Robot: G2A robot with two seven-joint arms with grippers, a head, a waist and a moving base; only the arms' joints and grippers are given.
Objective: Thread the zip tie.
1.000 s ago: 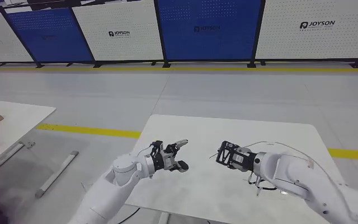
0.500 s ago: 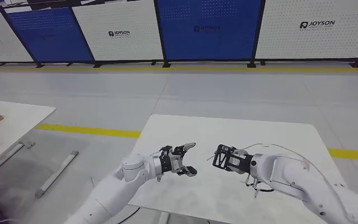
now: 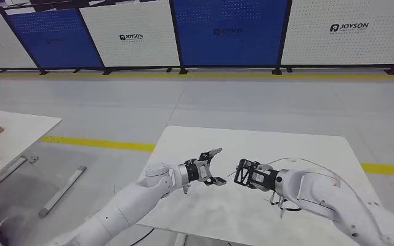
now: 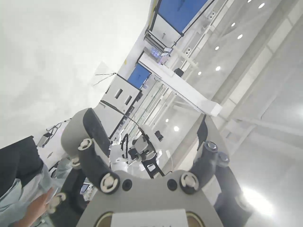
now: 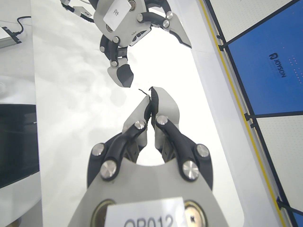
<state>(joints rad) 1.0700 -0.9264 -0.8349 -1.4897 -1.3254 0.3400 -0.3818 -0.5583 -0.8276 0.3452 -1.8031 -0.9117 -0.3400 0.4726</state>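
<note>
Left arm: I come in from 7 o'clock across the near edge of the tabletop (image 3: 308, 144), with my forearm stretched toward its middle.
Left hand (image 3: 217, 166): my fingers are spread wide and hold nothing. In the top view one tip points to 2 o'clock and the other to 3 o'clock. The gap between them faces 3 o'clock, toward my other hand.
Right arm: I enter from 4 o'clock with the elbow bent and the wrist aimed at 9 o'clock.
Right hand (image 3: 239, 174): my fingers are pinched together on the zip tie (image 5: 142, 91), the tips almost meeting.
Zip tie: thin and black, it is clamped between my right fingertips. A short end pokes past them toward 9 o'clock. That end lies near the lower finger of my left hand and does not touch it.
Hands: they face each other over the tabletop, near but apart, the left at 9 o'clock of the right.
</note>
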